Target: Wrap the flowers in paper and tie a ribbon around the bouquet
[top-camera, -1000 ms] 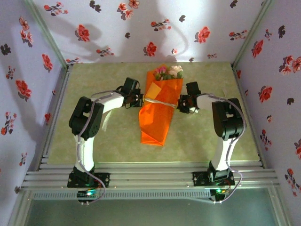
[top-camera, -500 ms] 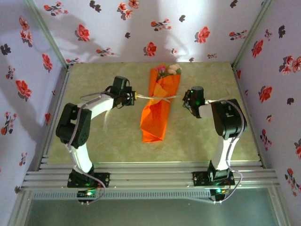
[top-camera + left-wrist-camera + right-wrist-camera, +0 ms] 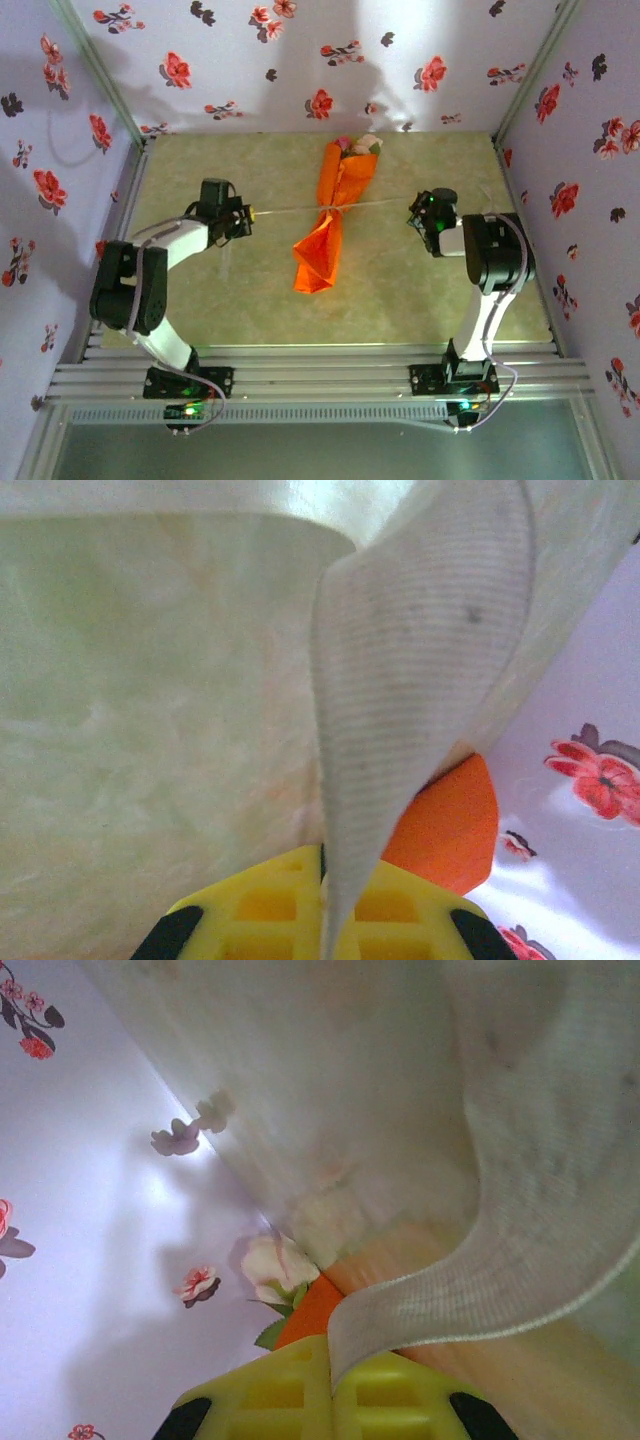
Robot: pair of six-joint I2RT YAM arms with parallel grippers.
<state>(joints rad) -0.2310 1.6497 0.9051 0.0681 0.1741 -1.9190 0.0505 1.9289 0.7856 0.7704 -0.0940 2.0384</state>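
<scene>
The bouquet (image 3: 334, 215) lies mid-table, an orange paper (image 3: 318, 262) cone pinched at its middle. Pink and cream flowers (image 3: 358, 145) sit at its far end. The ribbon (image 3: 290, 210) runs taut across the pinch, stretched left and right. My left gripper (image 3: 249, 213) is shut on the ribbon's left end, well left of the bouquet. My right gripper (image 3: 414, 207) is shut on its right end. In the left wrist view the ribbon (image 3: 420, 680) rises from the shut left gripper (image 3: 325, 880), with the paper (image 3: 450, 820) behind. In the right wrist view the ribbon (image 3: 520, 1260) leaves the shut right gripper (image 3: 332, 1370), near a cream flower (image 3: 275, 1265).
Floral-papered walls (image 3: 60, 150) close in the green tabletop (image 3: 400, 290) on three sides. An aluminium rail frame (image 3: 320, 370) runs along the near edge, carrying both arm bases.
Both grippers have moved apart, left one leftward and right one rightward, drawing the ribbon taut. The bouquet has been squeezed narrower at the tie and has tilted slightly.
</scene>
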